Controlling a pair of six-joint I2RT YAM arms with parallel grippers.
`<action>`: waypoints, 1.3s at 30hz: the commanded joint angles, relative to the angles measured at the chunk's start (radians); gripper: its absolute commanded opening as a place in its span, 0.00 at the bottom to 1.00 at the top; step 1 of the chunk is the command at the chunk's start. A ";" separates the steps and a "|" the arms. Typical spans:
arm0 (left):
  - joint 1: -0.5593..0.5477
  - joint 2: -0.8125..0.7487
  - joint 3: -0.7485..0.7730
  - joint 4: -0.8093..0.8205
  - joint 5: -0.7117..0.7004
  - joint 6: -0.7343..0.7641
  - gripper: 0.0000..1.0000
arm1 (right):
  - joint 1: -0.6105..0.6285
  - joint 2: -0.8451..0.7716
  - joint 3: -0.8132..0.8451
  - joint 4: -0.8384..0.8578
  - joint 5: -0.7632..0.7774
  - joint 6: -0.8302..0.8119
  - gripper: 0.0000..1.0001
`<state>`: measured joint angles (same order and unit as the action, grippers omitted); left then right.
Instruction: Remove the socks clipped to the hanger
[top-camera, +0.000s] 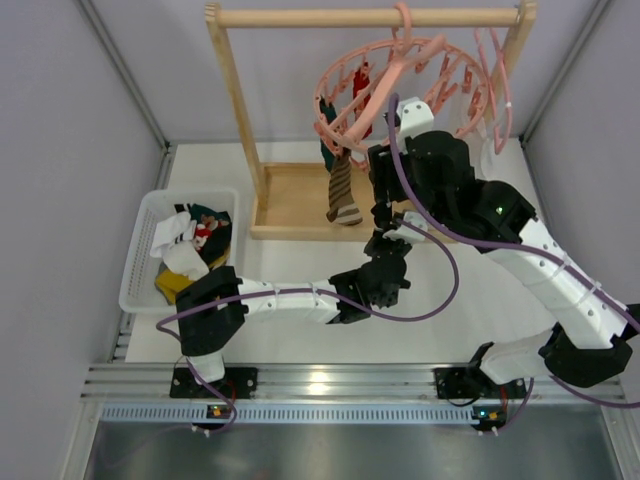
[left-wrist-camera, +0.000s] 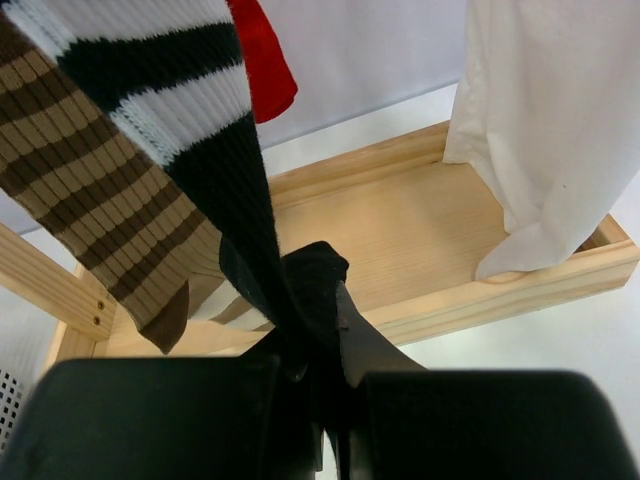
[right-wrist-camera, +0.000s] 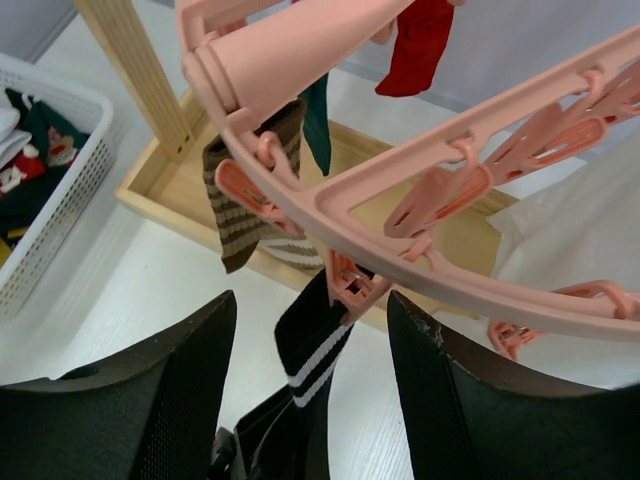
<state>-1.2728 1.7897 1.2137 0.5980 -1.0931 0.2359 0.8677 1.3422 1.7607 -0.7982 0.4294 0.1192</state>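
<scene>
The round pink hanger (top-camera: 335, 75) hangs from the wooden rack; its ring (right-wrist-camera: 330, 205) fills the right wrist view. One of its clips (right-wrist-camera: 350, 285) holds a black sock with white stripes (right-wrist-camera: 318, 345). My right gripper (right-wrist-camera: 312, 300) is open, one finger on each side of that clip, not touching it. My left gripper (left-wrist-camera: 315, 345) is shut on the lower end of the same black sock (left-wrist-camera: 200, 100), just below the right gripper (top-camera: 383, 215). A brown striped sock (top-camera: 342, 195), a dark teal sock (right-wrist-camera: 317, 120) and a red sock (right-wrist-camera: 415, 45) also hang clipped.
A white basket (top-camera: 140, 260) with removed socks stands at the left. The wooden rack (top-camera: 240, 100) has a tray base (left-wrist-camera: 420, 230). A white garment (left-wrist-camera: 540, 130) hangs at the right beside a plain pink hanger (top-camera: 490, 70).
</scene>
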 joint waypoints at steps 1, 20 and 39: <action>-0.003 -0.015 0.003 0.022 -0.002 -0.009 0.00 | 0.023 -0.008 -0.007 0.089 0.110 0.033 0.59; -0.030 0.019 0.067 0.022 0.002 0.026 0.00 | 0.148 0.127 0.042 0.120 0.534 0.027 0.60; -0.036 0.033 0.067 0.022 0.022 0.005 0.00 | 0.157 0.121 -0.038 0.274 0.640 -0.064 0.29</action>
<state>-1.3018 1.8091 1.2453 0.5976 -1.0782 0.2520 1.0126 1.4830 1.7210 -0.6140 1.0336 0.0757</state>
